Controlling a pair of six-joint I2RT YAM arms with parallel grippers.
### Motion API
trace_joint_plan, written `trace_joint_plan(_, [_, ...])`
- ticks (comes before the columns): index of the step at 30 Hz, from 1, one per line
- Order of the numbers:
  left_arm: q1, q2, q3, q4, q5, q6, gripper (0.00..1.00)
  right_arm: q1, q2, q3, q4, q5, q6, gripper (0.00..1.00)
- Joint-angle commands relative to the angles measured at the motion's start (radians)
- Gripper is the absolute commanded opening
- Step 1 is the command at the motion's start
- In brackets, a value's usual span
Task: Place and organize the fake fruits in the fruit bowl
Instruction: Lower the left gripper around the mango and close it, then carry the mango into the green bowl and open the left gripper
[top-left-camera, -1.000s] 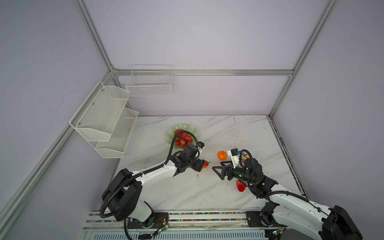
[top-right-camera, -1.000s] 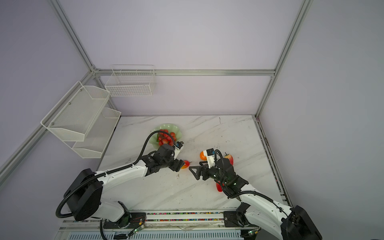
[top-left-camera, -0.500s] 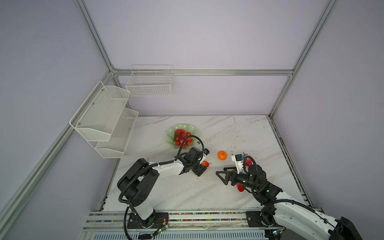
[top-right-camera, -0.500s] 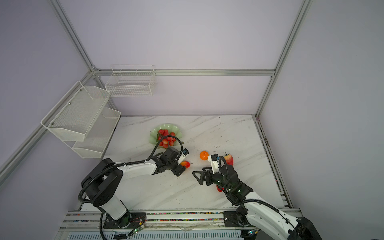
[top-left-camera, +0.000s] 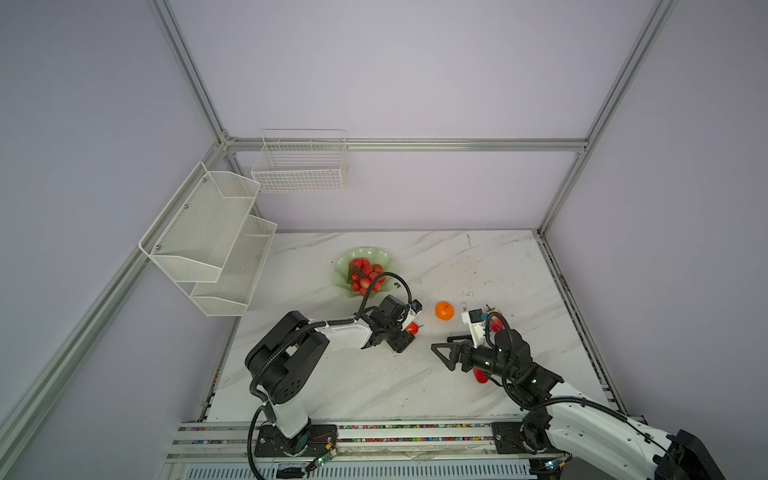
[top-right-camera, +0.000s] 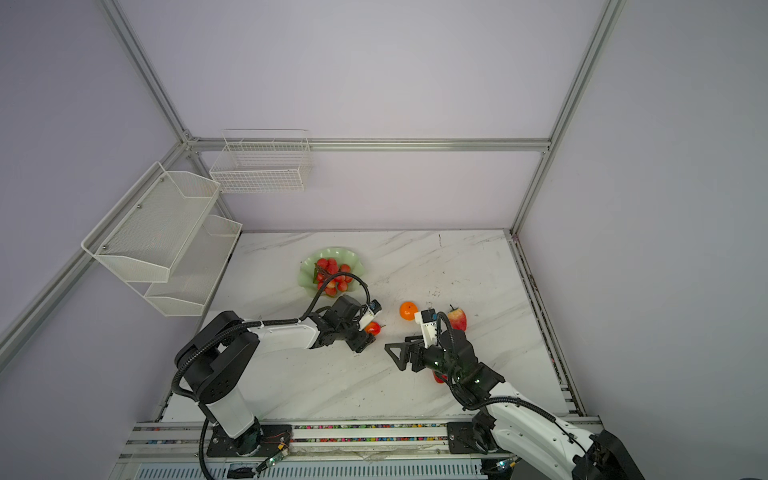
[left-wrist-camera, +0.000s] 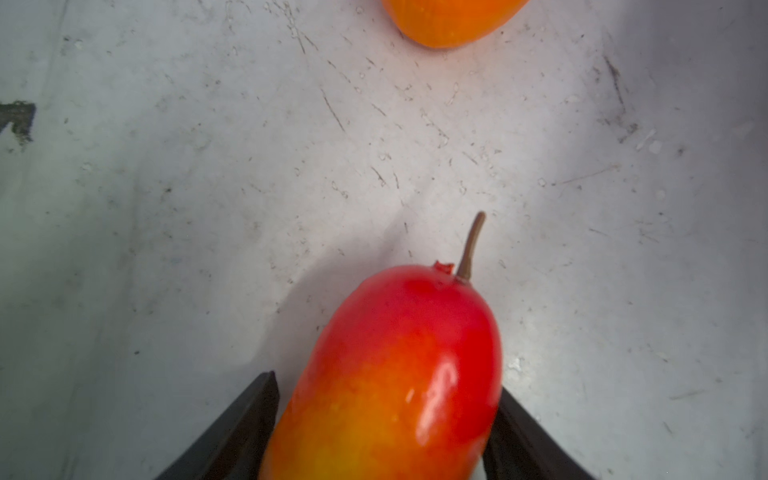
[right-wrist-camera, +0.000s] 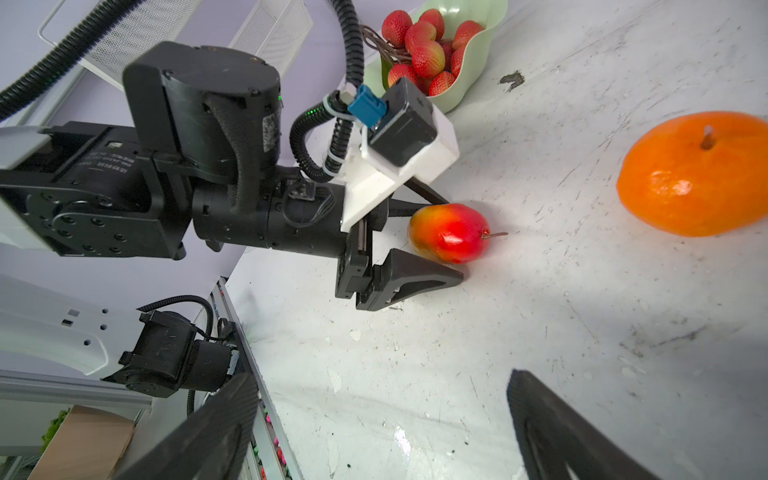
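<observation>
Since a second ago: left arm's elbow folded back toward its base. Left gripper (top-left-camera: 408, 336) astride mango (top-left-camera: 412, 328), which lies on table (top-left-camera: 374, 382); clamped or merely bracketing, cannot tell. Right gripper (top-left-camera: 442, 352) at 4 o'clock, spread wide, empty. Orange (top-left-camera: 444, 311) at 2 o'clock. Fruit bowl (top-left-camera: 365, 252) holding lychee bunch (top-left-camera: 365, 270) at 11. Scuffed white marble top, lilac walls, mesh shelves (top-left-camera: 208, 241) at 10. Red fruit (top-left-camera: 480, 376) mostly under right arm. Paler fruit (top-right-camera: 457, 319) partly behind wrist camera.

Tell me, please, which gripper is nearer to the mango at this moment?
Left. The left gripper has a finger on each side of the mango, which lies on the table. The right gripper hangs open, clearly apart from the mango, facing it across the table.
</observation>
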Motion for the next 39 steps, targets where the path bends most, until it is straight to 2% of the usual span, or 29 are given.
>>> trace_joint_plan(1, [0.004, -0.012, 0.069, 0.043, 0.026, 0.022, 0.69, -0.004, -0.002, 0.002, 0.016, -0.001, 0.007, 0.97])
trace_joint_plan(7, [0.004, -0.042, 0.038, 0.065, 0.001, 0.014, 0.47, -0.004, 0.037, 0.044, 0.007, -0.006, -0.015, 0.97])
trace_joint_plan(14, [0.02, -0.124, 0.009, 0.094, -0.004, -0.042, 0.39, -0.011, 0.153, 0.156, 0.061, -0.099, -0.036, 0.97])
trace_joint_plan(20, [0.098, -0.242, 0.038, 0.043, -0.043, -0.123, 0.37, -0.02, 0.275, 0.345, 0.028, -0.16, -0.066, 0.97])
trace_joint_plan(26, [0.194, -0.26, 0.131, -0.075, -0.149, -0.162, 0.35, -0.022, 0.452, 0.487, 0.026, -0.117, -0.167, 0.97])
trace_joint_plan(32, [0.235, -0.165, 0.256, -0.146, -0.201, -0.193, 0.35, -0.022, 0.641, 0.498, 0.292, -0.165, -0.171, 0.98])
trace_joint_plan(35, [0.24, -0.123, 0.302, -0.154, -0.209, -0.193, 0.35, -0.022, 0.679, 0.456, 0.369, -0.159, -0.22, 0.97])
trace_joint_plan(39, [0.245, -0.056, 0.368, -0.176, -0.22, -0.192, 0.35, -0.022, 0.703, 0.388, 0.516, -0.196, -0.17, 0.97])
